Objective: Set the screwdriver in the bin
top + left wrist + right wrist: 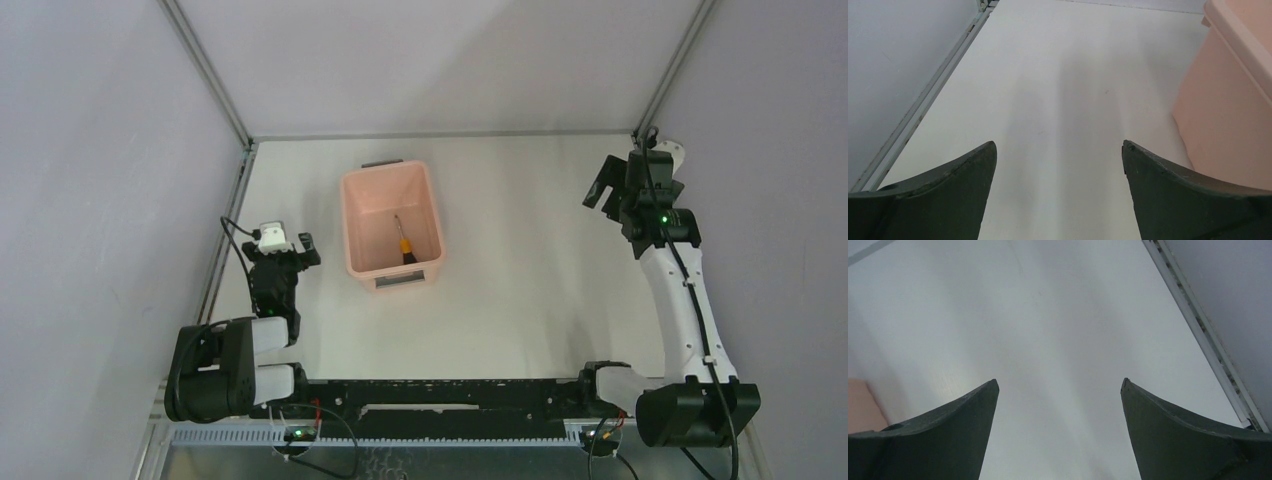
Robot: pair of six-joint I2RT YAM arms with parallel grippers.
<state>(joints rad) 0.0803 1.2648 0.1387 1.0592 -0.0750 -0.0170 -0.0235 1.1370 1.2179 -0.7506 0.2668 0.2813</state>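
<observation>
Top external shows you the screwdriver [402, 240] lying inside the bin [347, 215], the right gripper [1058, 382] released and empty well off to its right, and the left gripper [1058, 145] likewise spread on nothing near its left wall. Your 1 likely risk is a careless swing of that left gripper clipping the wall and shoving the bin. You work on a plain white table [520, 300] boxed by 3 pale grey walls [100, 150] with metal rails [240, 180].

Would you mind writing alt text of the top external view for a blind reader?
A screwdriver lies inside a pink bin, centre frame. The left gripper sits left of the bin, apart from it; the right gripper is far right.
</observation>
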